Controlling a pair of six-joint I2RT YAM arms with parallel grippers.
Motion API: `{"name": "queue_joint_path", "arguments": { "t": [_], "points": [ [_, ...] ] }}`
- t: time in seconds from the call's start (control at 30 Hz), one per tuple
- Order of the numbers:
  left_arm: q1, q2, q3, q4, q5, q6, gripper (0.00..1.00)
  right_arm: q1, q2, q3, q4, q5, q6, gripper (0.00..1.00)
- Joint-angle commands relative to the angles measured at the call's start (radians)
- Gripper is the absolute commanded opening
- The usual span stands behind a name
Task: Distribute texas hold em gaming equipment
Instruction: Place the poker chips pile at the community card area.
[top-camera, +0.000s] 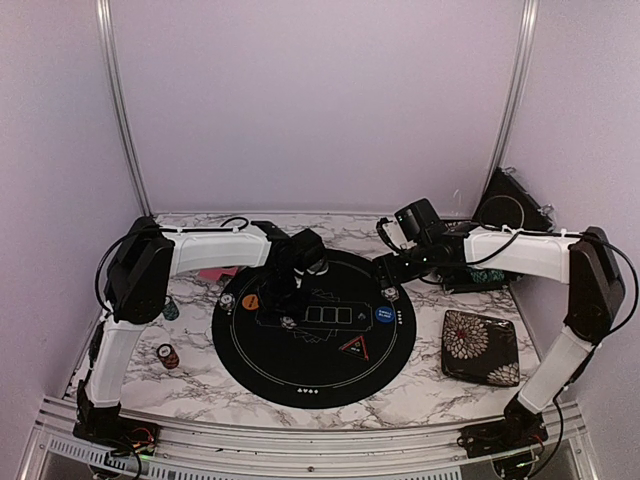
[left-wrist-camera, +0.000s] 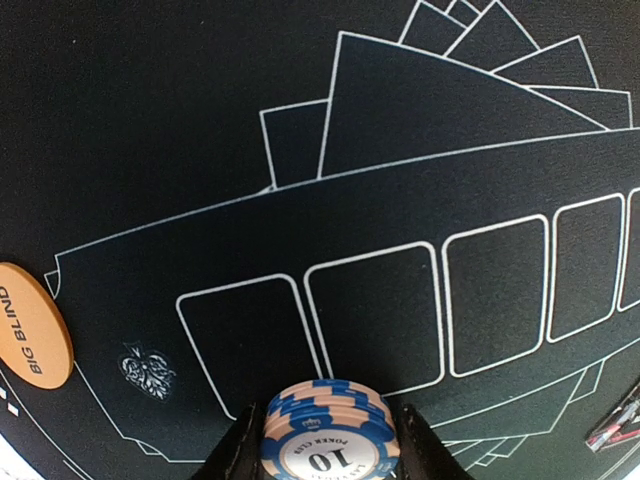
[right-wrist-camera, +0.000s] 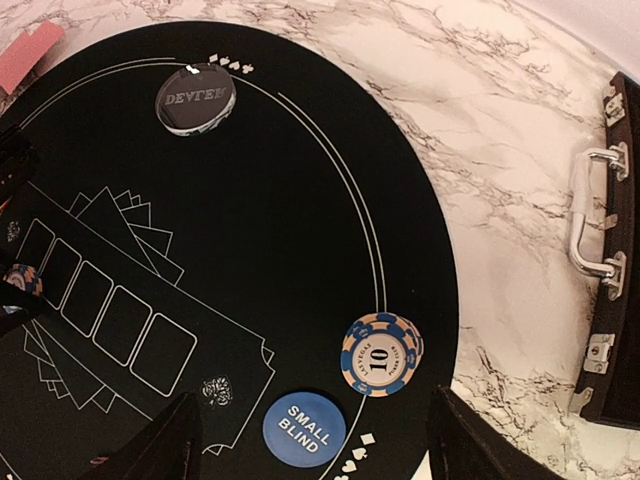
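Note:
My left gripper is shut on a small blue-and-cream poker chip stack marked 10, low over the round black mat near its printed card boxes. The orange BIG BLIND button lies to its left. My right gripper hangs open above the mat's right side with nothing between its fingers. Below it lie the blue SMALL BLIND button and another blue chip stack. A dark DEALER button sits at the mat's rim. A pink-red card pile lies off the mat. A black triangle marker rests on the mat.
Two more chip stacks, a red one and a darker one, stand on the marble left of the mat. A floral-patterned case lies at the right. A black case with a metal handle sits at the back right.

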Motion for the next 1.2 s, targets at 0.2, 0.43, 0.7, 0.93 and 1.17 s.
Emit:
{"name": "queue_joint_path", "arguments": {
  "t": [0.2, 0.43, 0.7, 0.93, 1.17],
  "points": [
    [-0.009, 0.029, 0.024, -0.042, -0.025, 0.013, 0.46, 0.017, -0.038, 0.004, 0.002, 0.011, 0.012, 0.75],
    [-0.008, 0.021, 0.044, -0.042, -0.023, 0.022, 0.6, 0.025, -0.042, 0.007, -0.009, 0.016, 0.017, 0.75],
    [0.009, -0.03, 0.091, -0.033, -0.011, 0.042, 0.71, 0.035, -0.034, 0.035, -0.038, 0.03, 0.023, 0.75],
    [0.064, -0.159, 0.018, 0.022, 0.0, 0.055, 0.78, 0.081, -0.01, 0.09, -0.074, 0.046, 0.04, 0.75],
    [0.175, -0.378, -0.171, 0.138, 0.032, 0.06, 0.81, 0.179, 0.065, 0.163, -0.101, 0.052, 0.084, 0.75]
  ]
}}
